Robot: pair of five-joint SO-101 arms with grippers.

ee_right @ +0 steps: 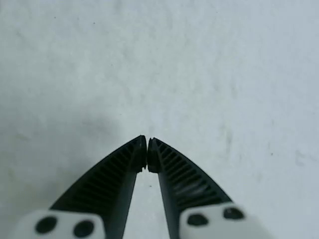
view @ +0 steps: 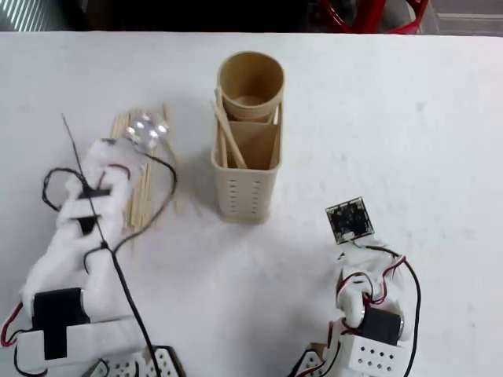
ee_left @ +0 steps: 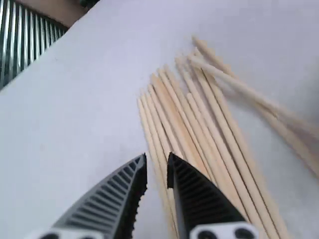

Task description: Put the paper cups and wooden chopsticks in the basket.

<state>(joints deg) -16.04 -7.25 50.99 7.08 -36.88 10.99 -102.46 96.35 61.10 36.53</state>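
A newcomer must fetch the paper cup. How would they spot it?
Near the middle of the white table stands a tall beige basket. The paper cup sits upright in its compartment farther from the arms, round and wide-mouthed, unlike the thin wooden chopsticks leaning in the other.

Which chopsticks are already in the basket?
The chopsticks that stand tilted inside the basket, in the compartment next to the paper cup. The others lie flat in a loose pile on the table.
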